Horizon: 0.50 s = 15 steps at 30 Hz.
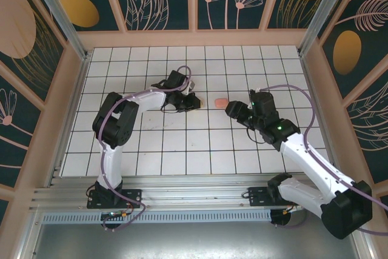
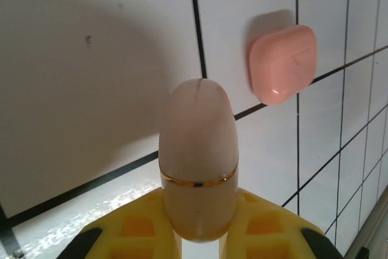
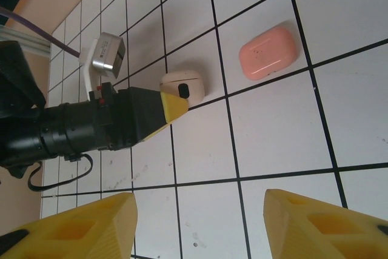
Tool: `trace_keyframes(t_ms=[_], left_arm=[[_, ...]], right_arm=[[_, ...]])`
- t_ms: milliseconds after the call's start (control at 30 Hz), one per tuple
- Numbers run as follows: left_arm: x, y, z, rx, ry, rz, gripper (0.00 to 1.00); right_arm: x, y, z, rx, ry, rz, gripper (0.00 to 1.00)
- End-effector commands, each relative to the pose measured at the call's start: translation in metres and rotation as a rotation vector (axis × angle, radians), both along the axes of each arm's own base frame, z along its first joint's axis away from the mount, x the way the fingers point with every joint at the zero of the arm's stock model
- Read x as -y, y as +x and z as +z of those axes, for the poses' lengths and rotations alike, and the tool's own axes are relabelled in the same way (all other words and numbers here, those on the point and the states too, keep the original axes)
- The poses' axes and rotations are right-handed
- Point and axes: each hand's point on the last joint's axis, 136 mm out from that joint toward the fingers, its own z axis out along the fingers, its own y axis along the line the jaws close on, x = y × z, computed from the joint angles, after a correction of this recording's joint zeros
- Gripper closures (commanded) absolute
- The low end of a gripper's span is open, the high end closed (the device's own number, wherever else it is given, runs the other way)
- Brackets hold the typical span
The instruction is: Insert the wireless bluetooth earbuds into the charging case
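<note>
Cream with a gold band, the charging case is clenched between the left gripper's yellow fingers, presumably steadied for the other arm. The right gripper hangs near it, fingers spread and empty. A pink case lies beside on the tiled table; both cases look closed, so I cannot tell whether either holds earbuds.

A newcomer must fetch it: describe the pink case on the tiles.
On the white tiled tabletop, look near the middle, just past the tip of the left pincer. A salmon-pink, pebble-shaped plastic case lies there alone. Its neighbour, a cream pebble-shaped case with a gold band, is clamped in that pincer; the pink one lies free.
</note>
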Motion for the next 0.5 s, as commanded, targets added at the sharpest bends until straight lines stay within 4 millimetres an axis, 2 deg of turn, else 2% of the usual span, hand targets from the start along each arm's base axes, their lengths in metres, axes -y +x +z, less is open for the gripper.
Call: trace_keyframes(t_ms=[0, 167, 233, 400, 467], left_arm=[[-0.002, 0.005, -0.005, -0.028, 0.025, 0.03, 0.83], [-0.009, 0.006, -0.017, -0.039, 0.07, 0.047, 0.75], [-0.012, 0.006, -0.018, -0.035, 0.091, 0.053, 0.66], [-0.022, 0.013, -0.012, -0.002, 0.131, 0.067, 0.56], [-0.029, 0.015, -0.009, 0.013, 0.157, 0.068, 0.44]], right_arm=[[0.01, 0.001, 0.003, 0.018, 0.011, -0.052, 0.43], [0.013, -0.003, 0.004, 0.017, 0.013, -0.066, 0.43], [0.015, -0.003, 0.006, 0.02, 0.015, -0.072, 0.42], [0.019, -0.003, 0.01, 0.03, 0.012, -0.093, 0.41], [0.02, -0.003, 0.01, 0.031, 0.009, -0.095, 0.4]])
